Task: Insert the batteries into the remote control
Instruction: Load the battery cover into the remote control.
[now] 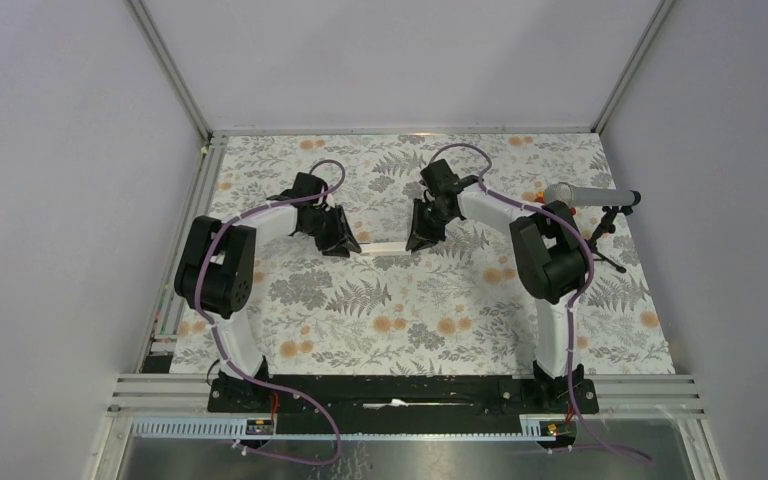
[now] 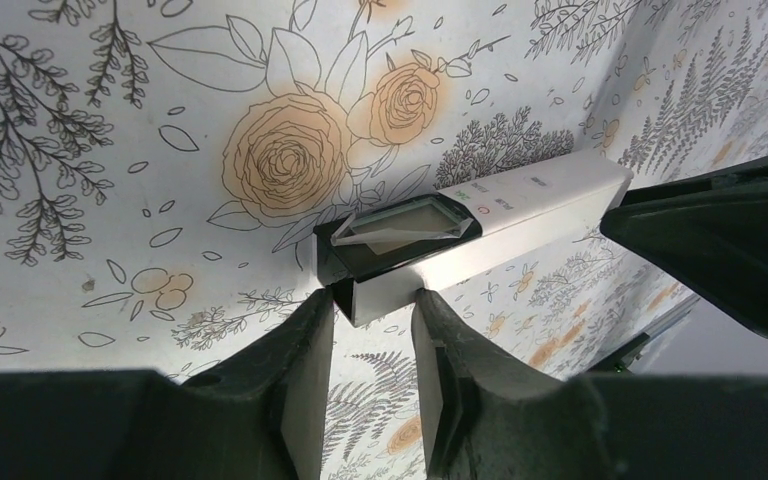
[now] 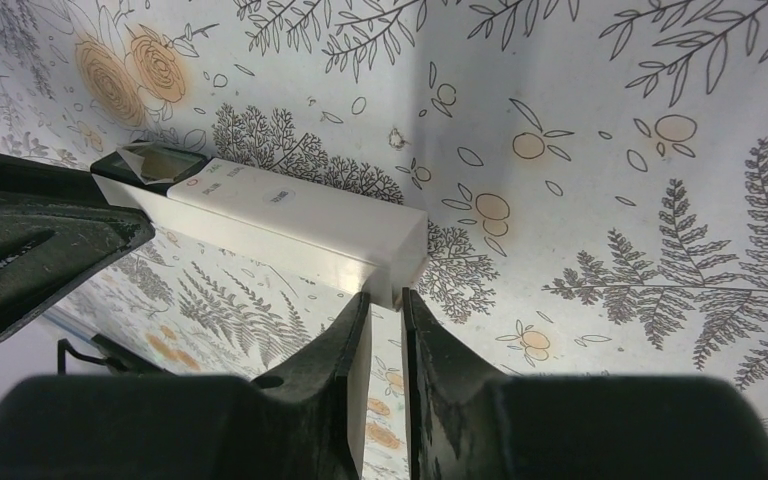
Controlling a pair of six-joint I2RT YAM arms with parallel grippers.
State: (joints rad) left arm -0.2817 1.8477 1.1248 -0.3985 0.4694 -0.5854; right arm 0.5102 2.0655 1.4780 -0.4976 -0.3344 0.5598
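The remote control point(image 1: 384, 248) is a slim white bar spanning between my two grippers at the middle of the floral mat. In the left wrist view the remote point(image 2: 520, 205) shows its dark grey end with a clear window, and my left gripper point(image 2: 375, 300) is shut on that end. In the right wrist view my right gripper point(image 3: 387, 300) is shut on the remote's point(image 3: 300, 225) white end, its jaws almost together. From above, the left gripper point(image 1: 344, 245) and right gripper point(image 1: 422, 240) face each other. No batteries are in view.
A grey microphone point(image 1: 572, 192) on a black stand sits at the mat's right edge, behind the right arm. The floral mat point(image 1: 410, 320) extends toward the arm bases. Grey walls enclose the table.
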